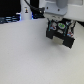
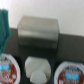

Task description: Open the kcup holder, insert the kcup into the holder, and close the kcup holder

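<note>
In the exterior view my white gripper (image 1: 59, 24) hangs right over the kcup holder (image 1: 61, 39), a black boxy unit standing at the back right of the table. A small green spot that looks like the kcup (image 1: 60, 25) shows just under the hand, at the top of the black unit. In the wrist view the kcup holder (image 2: 38, 31) looks like a grey-sheened box with a dark tray (image 2: 54, 56) in front of it. A white rounded shape (image 2: 37, 68) sits at the tray's middle. Blur hides whether it is the kcup or my fingers, and whether my fingers grip anything.
Two round cups with red lids (image 2: 7, 68) (image 2: 71, 73) sit in the tray, one on each side of the white shape. A teal object (image 2: 4, 25) lies beside the box. Dark equipment and a white post (image 1: 25, 11) stand along the back of the white table (image 1: 25, 57).
</note>
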